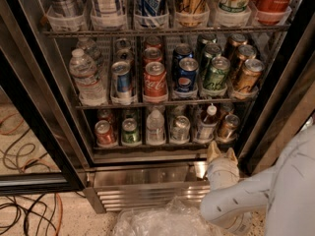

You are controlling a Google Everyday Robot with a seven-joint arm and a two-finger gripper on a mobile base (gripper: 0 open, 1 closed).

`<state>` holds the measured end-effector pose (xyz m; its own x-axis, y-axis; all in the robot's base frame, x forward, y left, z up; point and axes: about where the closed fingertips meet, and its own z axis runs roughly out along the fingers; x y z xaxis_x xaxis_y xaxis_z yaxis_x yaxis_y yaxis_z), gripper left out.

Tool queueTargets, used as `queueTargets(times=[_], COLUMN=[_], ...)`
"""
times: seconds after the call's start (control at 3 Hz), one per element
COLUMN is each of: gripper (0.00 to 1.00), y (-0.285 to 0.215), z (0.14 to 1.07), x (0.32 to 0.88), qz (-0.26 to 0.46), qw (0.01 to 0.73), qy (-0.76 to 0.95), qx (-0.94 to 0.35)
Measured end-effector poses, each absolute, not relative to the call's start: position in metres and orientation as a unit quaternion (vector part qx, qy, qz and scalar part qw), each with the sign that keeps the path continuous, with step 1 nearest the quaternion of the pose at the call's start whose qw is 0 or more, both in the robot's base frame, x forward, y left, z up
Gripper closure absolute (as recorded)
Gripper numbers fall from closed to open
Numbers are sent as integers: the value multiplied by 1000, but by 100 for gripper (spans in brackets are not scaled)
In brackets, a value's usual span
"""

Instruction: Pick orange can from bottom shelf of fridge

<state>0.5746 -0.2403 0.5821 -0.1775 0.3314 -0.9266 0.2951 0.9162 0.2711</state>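
Note:
The orange can point(228, 126) stands upright at the right end of the bottom shelf point(142, 145) of the open fridge point(147, 177). My gripper point(222, 150) is just below and in front of the shelf's edge, a little left of the orange can, pointing up at it. Its two fingertips stand apart with nothing between them, and they do not touch the can. My white arm point(266, 195) comes in from the lower right.
On the bottom shelf, from the left: a red can point(104, 133), a green can point(130, 131), a water bottle point(155, 127), a silver can point(180, 128), a capped bottle point(208, 122). The open glass door point(29, 132) is at left. Cables point(24, 210) and crinkled plastic point(162, 220) lie on the floor.

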Motion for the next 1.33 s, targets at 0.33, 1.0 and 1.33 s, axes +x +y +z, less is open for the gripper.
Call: queueTargets(times=[0.33, 1.0, 1.33], gripper=[45, 44, 44], y=[-244, -247, -248], z=[585, 589, 589], x=[579, 581, 583], qz=[14, 12, 12], qw=[618, 641, 647], qy=[759, 743, 738], qx=[203, 192, 191])
